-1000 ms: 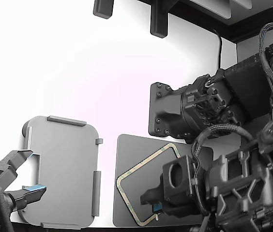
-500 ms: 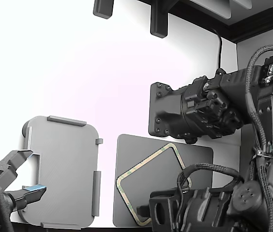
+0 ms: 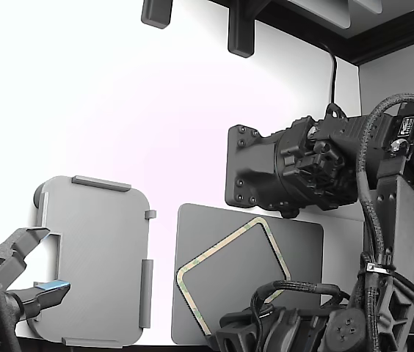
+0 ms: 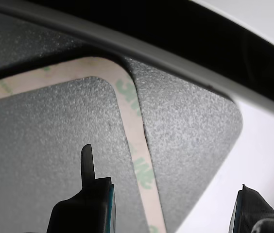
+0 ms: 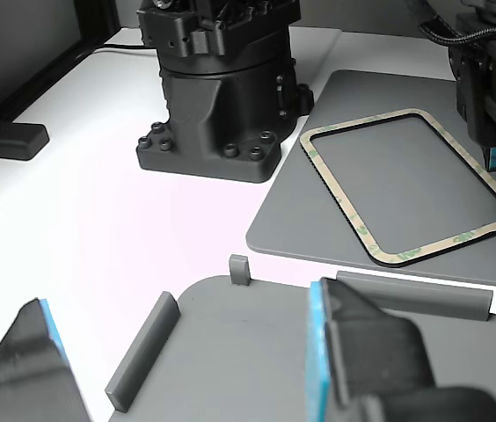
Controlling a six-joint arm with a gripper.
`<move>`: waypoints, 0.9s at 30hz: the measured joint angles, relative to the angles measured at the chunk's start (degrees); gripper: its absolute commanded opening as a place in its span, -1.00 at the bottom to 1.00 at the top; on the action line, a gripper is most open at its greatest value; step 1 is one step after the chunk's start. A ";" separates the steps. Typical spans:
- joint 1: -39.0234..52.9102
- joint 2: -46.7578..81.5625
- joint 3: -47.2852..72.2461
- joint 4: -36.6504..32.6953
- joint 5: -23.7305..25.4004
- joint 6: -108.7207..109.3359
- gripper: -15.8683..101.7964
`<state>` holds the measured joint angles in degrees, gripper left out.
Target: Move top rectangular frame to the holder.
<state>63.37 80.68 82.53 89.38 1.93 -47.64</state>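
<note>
Gripper [image 4: 168,206] fingers spread, nothing pinched, low over the near edge of the frame [image 3: 230,272]; one finger inside the outline, other outside. Frame lies flat on dark pad [image 3: 295,246]. Holder [image 3: 97,257] sits well apart at exterior view's left.

Your arm [image 3: 383,242] fills the right side and lower right of the exterior view, its wrist bent down to the bottom edge, cables looping over it. In the wrist view your gripper [image 4: 171,204] sits at the bottom of the frame, two dark fingers [image 4: 86,204] spread wide apart, nothing gripped between them. A second gripper [image 3: 27,275] shows at lower left of the exterior view, jaws apart.
</note>
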 measured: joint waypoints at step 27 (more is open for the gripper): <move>-1.49 0.09 11.43 -10.02 -1.05 -10.55 0.79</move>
<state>61.88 80.77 93.96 79.37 0.88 -58.18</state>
